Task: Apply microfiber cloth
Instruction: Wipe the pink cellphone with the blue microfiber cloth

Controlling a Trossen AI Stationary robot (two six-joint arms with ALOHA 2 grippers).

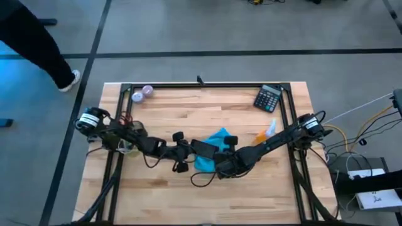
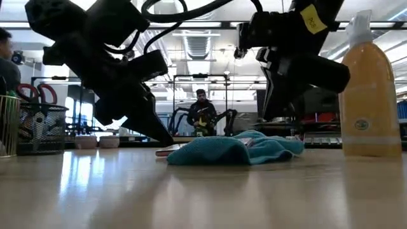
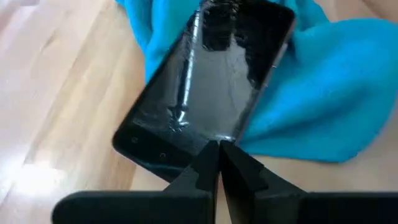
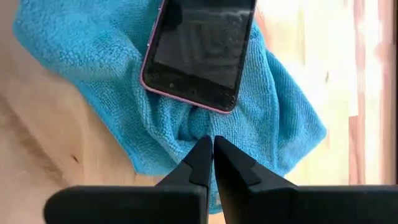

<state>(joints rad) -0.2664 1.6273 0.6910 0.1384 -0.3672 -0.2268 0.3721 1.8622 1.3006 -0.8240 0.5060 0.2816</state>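
Note:
The teal microfiber cloth (image 1: 217, 141) lies crumpled at mid-table. A black phone (image 3: 205, 81) with a smeared screen lies on it, one end on the cloth and the end toward the left arm over bare wood. My left gripper (image 3: 217, 149) is shut, its tips at that phone end. My right gripper (image 4: 211, 144) is shut too, over the cloth's near part (image 4: 205, 127) just short of the phone's other end. In the low view its fingers (image 2: 275, 113) seem to end above the cloth (image 2: 235, 149); I cannot tell whether they touch it. My left gripper has its shut fingertips against the phone's end edge (image 3: 208, 142), the end nearest the left arm. The fingers slant down from the table's left (image 2: 159, 133). The phone lies flat, part on the cloth and part on the table.
An orange spray bottle (image 1: 266, 132) lies right of the cloth and looms large in the low view (image 2: 369, 95). A calculator (image 1: 269, 98) sits at the back right and two small round things (image 1: 142, 93) at the back left. A wire basket (image 2: 35, 127) stands far left. People are beyond the table.

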